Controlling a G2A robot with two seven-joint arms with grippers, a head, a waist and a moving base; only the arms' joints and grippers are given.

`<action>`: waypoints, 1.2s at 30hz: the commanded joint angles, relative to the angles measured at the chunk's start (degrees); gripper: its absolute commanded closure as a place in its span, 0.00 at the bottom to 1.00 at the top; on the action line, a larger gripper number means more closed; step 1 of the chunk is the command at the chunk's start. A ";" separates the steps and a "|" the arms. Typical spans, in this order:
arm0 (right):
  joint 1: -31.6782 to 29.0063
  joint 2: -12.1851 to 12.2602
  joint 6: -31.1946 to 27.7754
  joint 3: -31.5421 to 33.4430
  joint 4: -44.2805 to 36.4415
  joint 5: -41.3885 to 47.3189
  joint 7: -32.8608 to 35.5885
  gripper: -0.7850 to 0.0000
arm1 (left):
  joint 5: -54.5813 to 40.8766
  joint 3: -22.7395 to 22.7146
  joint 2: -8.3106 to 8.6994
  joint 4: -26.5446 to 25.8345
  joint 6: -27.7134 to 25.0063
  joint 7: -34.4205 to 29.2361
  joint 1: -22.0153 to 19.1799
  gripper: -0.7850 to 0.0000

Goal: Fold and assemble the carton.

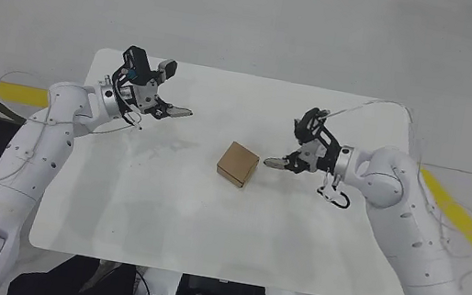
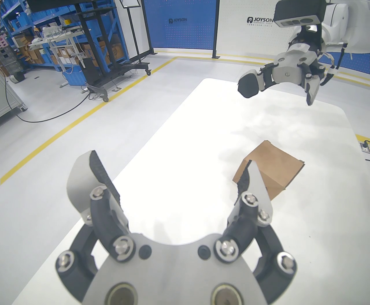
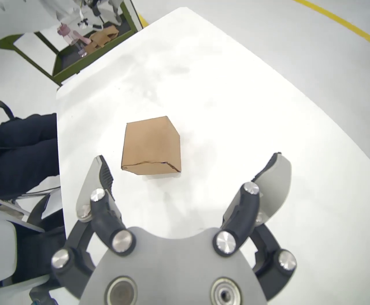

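Looking down from the top camera, I see the carton [image 1: 238, 164] sitting on the white table [image 1: 205, 226], near the middle. It is a small brown cardboard cube, and all the sides I can see are folded shut. It rests flat on the tabletop, turned at a slight angle to the table edges.

My left claw [image 1: 175, 91] hangs over the far left part of the table, well apart from the carton, with its fingers spread wide and nothing between them. Its wrist camera shows the same wide spread of the left claw [image 2: 170, 161], with the carton [image 2: 268, 170] beyond one fingertip.

My right claw [image 1: 288, 139] is just beside the carton on the right, not touching it, also wide and empty. Through the right claw [image 3: 188, 160] I see the carton [image 3: 151, 147] ahead, with an uneven seam low on its near face.
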 commanded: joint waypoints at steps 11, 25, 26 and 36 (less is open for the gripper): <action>0.64 -0.13 -1.30 -0.62 0.93 -0.23 -0.96 0.00 | 0.00 0.00 0.00 0.00 0.00 0.00 0.00 0.00; 6.97 -2.73 4.15 -11.75 -5.02 -13.01 1.64 0.00 | 0.00 0.00 0.00 0.00 0.00 0.00 0.00 0.00; 7.58 -3.18 5.08 -12.94 -4.09 -13.85 0.79 0.00 | 0.00 0.00 0.00 0.00 0.00 0.00 0.00 0.00; 7.38 -3.61 2.37 -13.61 2.24 -18.16 -10.76 0.00 | 0.00 0.00 0.00 0.00 0.00 0.00 0.00 0.00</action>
